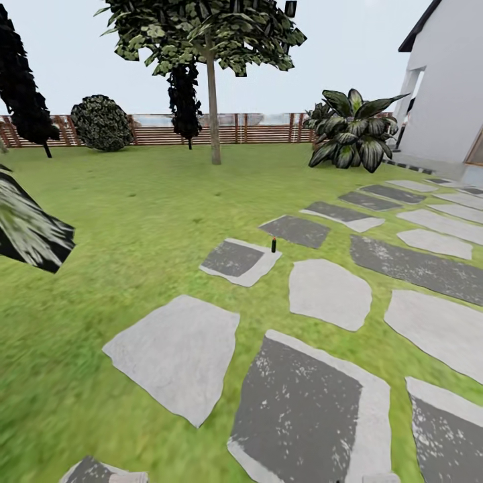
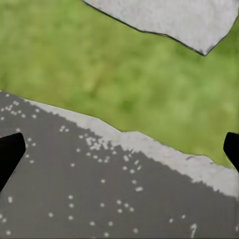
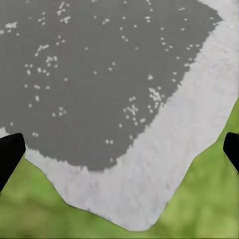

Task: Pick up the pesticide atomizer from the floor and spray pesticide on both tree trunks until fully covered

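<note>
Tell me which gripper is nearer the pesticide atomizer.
Perhaps right, barely. The left gripper and right gripper both hang open over dark paving stones; the pesticide atomizer stands far ahead, slightly right of the head view's centre.

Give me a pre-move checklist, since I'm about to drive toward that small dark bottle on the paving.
1. Small dark bottle with orange cap in sight, upright at a paving stone's edge: ok.
2. Path over the grey paving stones free of obstacles: ok.
3. Left hand open, nothing between its fingertips: ok.
4. Right hand open, nothing between its fingertips: ok.
5. Tall tree with a straight pale trunk located by the brown slat fence: ok.
6. Second such tree located: cannot tell.
</note>
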You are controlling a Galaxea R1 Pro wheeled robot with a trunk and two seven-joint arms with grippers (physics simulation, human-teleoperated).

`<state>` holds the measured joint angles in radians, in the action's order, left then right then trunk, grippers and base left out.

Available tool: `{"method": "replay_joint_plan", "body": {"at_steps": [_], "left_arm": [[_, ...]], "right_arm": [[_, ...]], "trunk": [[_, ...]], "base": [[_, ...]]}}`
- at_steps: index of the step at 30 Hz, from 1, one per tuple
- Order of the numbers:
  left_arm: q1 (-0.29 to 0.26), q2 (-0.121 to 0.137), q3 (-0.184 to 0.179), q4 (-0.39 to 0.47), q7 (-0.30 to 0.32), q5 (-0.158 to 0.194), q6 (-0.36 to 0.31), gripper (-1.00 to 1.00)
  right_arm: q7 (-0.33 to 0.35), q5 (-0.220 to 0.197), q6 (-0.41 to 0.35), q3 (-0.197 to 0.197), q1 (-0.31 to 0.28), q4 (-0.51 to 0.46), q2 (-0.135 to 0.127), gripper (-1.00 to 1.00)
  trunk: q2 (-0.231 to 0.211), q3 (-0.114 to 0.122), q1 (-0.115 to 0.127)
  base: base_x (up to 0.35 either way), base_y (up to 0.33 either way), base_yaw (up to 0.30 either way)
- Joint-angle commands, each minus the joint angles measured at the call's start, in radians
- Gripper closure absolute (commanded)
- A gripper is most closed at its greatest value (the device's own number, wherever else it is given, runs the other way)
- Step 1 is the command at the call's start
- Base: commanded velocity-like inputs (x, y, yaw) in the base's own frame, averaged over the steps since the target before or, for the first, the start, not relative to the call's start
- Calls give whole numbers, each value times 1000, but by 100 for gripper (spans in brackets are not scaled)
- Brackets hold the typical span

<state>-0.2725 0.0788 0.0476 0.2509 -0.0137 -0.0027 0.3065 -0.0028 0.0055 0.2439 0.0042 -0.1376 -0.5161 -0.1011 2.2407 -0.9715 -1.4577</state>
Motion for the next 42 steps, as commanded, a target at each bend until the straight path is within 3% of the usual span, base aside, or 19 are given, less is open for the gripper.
{"method": "replay_joint_plan", "body": {"at_steps": [1, 42], "left_arm": [[-1, 0, 3, -1, 0, 0, 3, -100], [-1, 1, 3, -1, 0, 0, 3, -100]], "right_arm": [[0, 1, 3, 0, 0, 1, 0, -100], [0, -2, 3, 0, 0, 0, 0, -100]], "trunk": [[0, -1, 0], [0, -1, 0]], "base": [[342, 0, 0], [342, 0, 0]]}}
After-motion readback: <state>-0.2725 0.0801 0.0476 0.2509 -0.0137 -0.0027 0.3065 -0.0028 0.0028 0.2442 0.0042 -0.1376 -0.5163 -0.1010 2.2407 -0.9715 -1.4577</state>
